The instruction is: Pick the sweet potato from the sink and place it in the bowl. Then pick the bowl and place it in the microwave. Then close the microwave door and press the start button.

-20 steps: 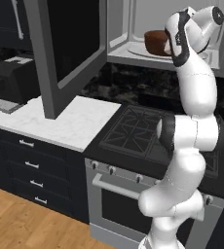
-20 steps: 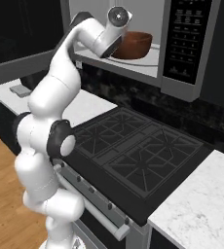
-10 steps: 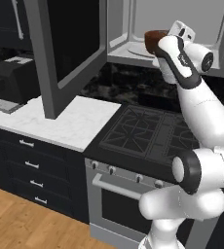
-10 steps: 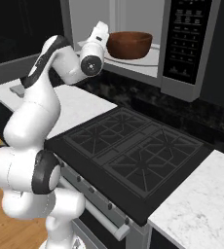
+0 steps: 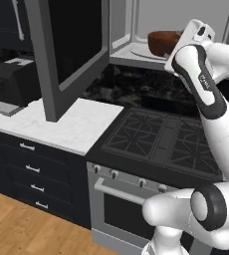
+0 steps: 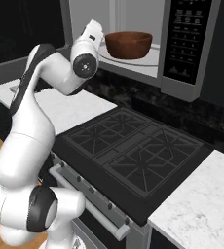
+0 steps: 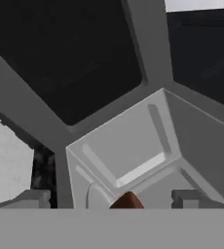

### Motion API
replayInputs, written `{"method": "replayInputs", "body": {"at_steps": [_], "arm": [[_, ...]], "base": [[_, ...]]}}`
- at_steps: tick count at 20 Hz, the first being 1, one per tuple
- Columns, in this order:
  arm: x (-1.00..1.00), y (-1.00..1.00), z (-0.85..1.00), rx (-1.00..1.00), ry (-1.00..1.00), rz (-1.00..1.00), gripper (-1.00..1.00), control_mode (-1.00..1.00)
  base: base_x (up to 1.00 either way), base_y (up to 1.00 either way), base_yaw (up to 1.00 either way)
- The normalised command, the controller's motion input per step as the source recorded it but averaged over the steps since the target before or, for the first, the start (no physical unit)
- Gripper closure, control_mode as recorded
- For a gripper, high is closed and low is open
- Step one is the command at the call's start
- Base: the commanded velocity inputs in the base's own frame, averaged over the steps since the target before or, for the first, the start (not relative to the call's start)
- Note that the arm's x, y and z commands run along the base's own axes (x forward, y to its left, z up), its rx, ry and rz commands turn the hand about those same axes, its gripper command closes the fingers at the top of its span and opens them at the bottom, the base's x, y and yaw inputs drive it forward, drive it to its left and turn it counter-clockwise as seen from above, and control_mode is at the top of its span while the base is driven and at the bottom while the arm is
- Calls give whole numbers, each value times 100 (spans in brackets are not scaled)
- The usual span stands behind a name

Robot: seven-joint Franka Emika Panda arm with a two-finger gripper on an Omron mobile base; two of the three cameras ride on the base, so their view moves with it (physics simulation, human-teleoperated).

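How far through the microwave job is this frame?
Done: the bowl sits on the turntable inside the microwave. In hand: nothing; the gripper is open just outside the cavity. Left: swing the microwave door shut, which stands wide open, then press start.

The bowl (image 6: 128, 44) sits on the round plate inside the open microwave (image 6: 182, 53), above a black stove (image 6: 133, 155). The arm's wrist hangs just left of it; its hand seems turned away, jaws unseen. White marble surface (image 6: 201, 204) flanks the stove.
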Motion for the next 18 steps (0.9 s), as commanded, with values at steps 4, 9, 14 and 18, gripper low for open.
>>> {"method": "replayInputs", "body": {"at_steps": [4,9,14,18], "arm": [[-100,3,15,0,3,11,-100,-100],[-100,23,-15,0,-17,10,-100,-100],[-100,52,-46,0,-36,15,-100,-100],[-100,81,-42,0,-34,10,-100,-100]], "base": [[0,0,0],[0,0,0],[0,0,0],[0,0,0]]}}
